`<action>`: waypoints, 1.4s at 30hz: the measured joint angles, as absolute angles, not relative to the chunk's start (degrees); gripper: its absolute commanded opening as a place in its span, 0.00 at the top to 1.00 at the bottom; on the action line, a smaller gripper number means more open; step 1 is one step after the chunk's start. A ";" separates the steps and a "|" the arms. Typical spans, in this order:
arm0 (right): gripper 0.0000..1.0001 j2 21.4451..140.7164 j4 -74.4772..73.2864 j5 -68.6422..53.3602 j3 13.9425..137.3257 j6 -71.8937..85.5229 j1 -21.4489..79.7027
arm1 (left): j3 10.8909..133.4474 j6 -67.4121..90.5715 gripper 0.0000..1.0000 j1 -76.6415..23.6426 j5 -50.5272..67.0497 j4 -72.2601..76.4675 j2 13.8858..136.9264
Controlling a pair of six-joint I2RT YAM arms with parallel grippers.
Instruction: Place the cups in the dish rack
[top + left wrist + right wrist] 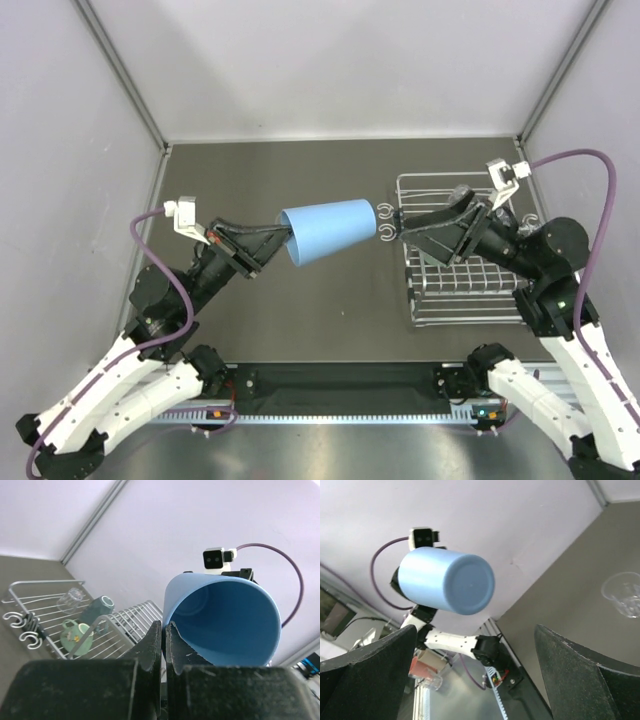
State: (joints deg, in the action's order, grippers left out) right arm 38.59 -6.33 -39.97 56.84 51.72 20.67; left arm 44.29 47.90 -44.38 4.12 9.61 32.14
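Tumbler (325,232), blue, hangs above the worktop (300,330), rim pinched by the left end effector (283,238). Long axis level, base aimed right at the empty, wide-open right end effector (405,228) by the dish rack (450,300).

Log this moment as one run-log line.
left gripper: shut on blue tumbler rim, held sideways midair | right gripper: open, facing tumbler base | dish rack: holds teal mug, green mug, clear cup

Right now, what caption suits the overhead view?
Left end effector holds a blue plastic tumbler sideways near a silver wire dish rack.
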 measured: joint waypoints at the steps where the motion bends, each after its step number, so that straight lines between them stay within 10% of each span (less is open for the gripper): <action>1: 0.00 38.85 -4.95 -39.29 56.66 51.94 22.96 | 43.94 48.38 1.00 -44.38 4.54 10.50 32.14; 30: 0.11 51.05 14.50 -27.57 56.21 53.41 46.24 | 36.95 58.87 1.00 -44.07 10.85 24.88 34.41; 33: 0.24 51.48 15.49 -27.46 56.21 53.74 46.87 | 36.75 59.07 1.00 -44.07 11.11 25.34 34.44; 39: 0.87 52.56 17.43 -27.75 56.21 54.17 47.42 | 36.58 59.27 1.00 -44.03 10.83 25.61 34.24; 42: 1.00 52.80 17.45 -27.70 56.23 54.19 47.46 | 36.58 59.07 0.73 -44.05 9.96 24.69 33.85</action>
State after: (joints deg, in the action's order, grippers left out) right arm 52.80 17.45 -27.70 56.23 54.19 47.46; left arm 36.58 59.07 -44.05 9.96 24.69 33.85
